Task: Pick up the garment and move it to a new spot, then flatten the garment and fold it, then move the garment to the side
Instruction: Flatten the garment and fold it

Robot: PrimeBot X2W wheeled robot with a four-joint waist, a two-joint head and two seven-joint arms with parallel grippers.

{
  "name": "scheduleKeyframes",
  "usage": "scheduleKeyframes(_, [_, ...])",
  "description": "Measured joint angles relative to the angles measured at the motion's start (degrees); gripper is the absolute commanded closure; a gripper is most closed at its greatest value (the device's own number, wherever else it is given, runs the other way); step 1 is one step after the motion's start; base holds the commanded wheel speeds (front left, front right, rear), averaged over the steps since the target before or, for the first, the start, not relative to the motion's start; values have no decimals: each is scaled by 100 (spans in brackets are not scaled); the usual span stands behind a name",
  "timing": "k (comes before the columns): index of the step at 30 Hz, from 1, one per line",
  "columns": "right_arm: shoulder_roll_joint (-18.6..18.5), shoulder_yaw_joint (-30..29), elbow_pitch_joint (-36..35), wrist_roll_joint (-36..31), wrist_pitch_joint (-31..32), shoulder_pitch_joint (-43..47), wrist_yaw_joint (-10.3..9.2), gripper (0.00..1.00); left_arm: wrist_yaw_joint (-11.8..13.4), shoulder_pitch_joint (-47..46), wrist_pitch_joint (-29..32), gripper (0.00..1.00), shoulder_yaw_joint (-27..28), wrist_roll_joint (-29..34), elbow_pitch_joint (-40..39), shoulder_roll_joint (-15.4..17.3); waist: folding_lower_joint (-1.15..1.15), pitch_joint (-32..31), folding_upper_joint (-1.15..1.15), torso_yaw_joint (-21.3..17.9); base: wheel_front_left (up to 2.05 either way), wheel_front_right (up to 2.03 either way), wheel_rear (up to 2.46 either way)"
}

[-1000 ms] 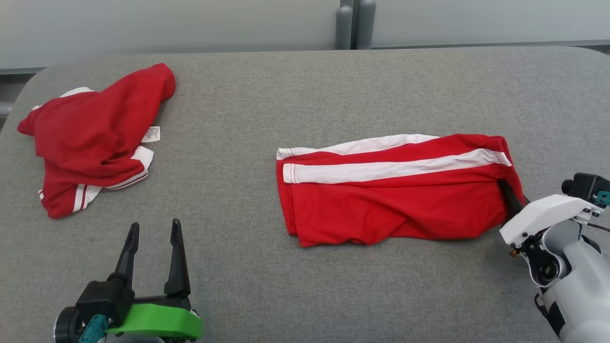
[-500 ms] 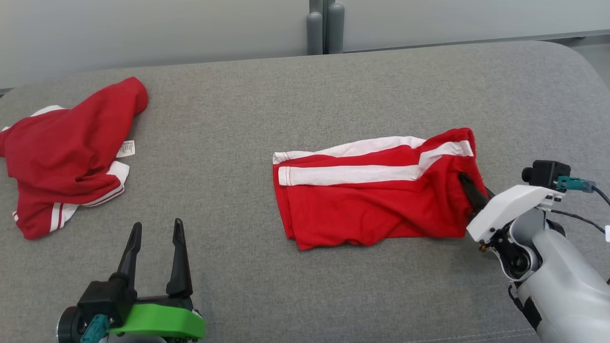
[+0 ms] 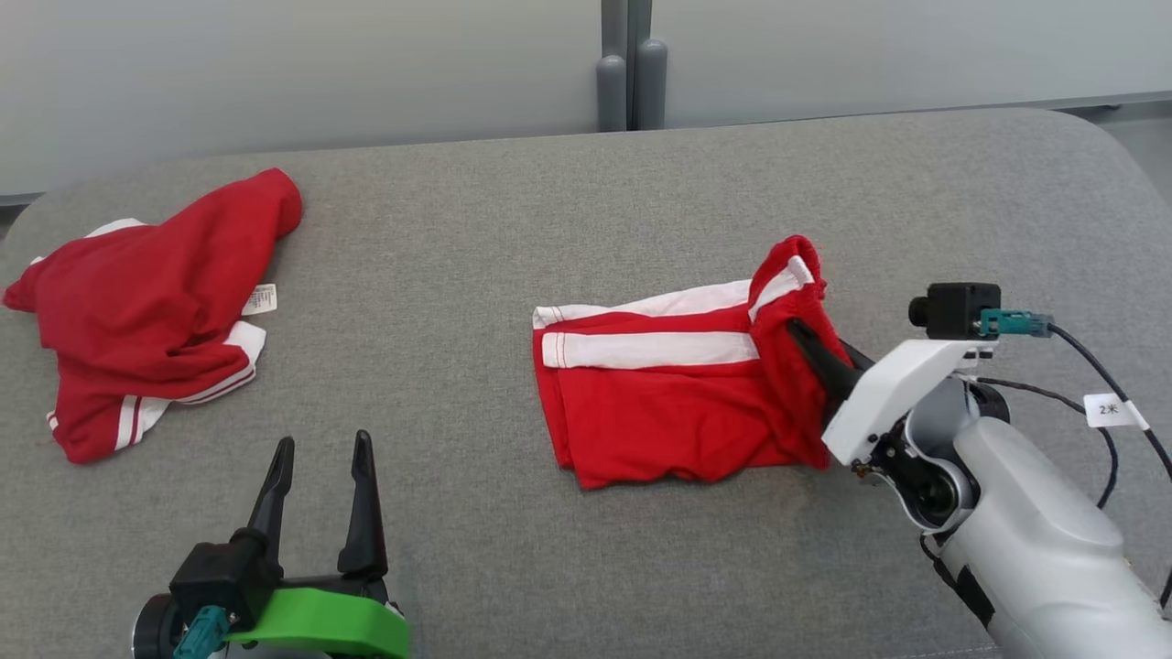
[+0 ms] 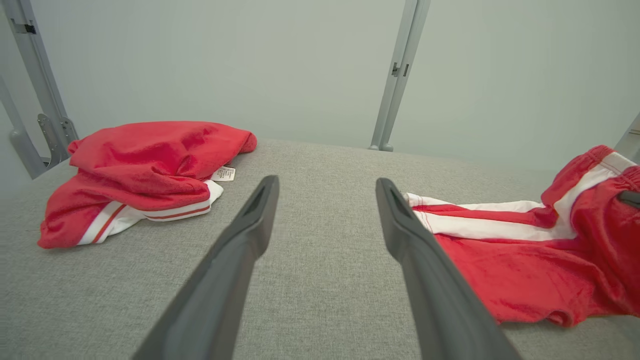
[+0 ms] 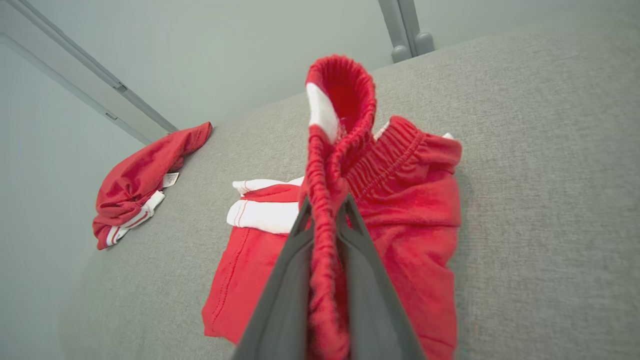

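Right wrist view, centre: dark right gripper point(image 5: 326, 210) clamped on elastic waistband point(image 5: 340, 82) of limp, lightweight red jersey shorts point(image 5: 410, 215) with white stripes, likely the firmest hold; left gripper point(image 3: 322, 441) agape, empty.

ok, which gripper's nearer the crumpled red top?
Left. The left gripper sits open just in front of the crumpled top; the right gripper is farther right, pinching the shorts.

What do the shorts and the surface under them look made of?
Shorts: soft knit, probably cotton jersey; matte, slightly fuzzy, with a gathered elastic waistband hanging limp where the right gripper pinches it. Surface: gray woven upholstery-like cloth; flecked weave, no shine.
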Motion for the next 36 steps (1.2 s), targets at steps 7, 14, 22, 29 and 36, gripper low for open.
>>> scheduleKeyframes(7, [149, 369, 31, -27, 198, -162, 0, 100, 0, 0, -1, 0, -129, -48, 26, 0, 0, -81, 0, 208, 0, 0, 0])
scheduleKeyframes(14, [254, 524, 420, -140, 403, -289, 0, 100, 0, 1, 0, 0, -190, -140, 31, 0, 0, -89, 0, 493, 0, 0, 0])
scheduleKeyframes(22, [274, 737, 797, -367, 586, -544, 0, 100, 0, -1, 0, 0, -294, -199, 49, 0, 0, -14, 0, 861, 0, 0, 0])
scheduleKeyframes(29, [331, 1003, 1114, -650, 678, -697, -9, 78, 0, -3, 0, 0, -285, -201, 63, 1, 0, 40, 0, 1095, 0, 0, 0])
scheduleKeyframes(36, [479, 1239, 1350, -857, 722, -843, -5, 46, 1, -3, 0, 0, -187, -204, 85, 0, 0, 41, 0, 1174, 0, 0, 0])
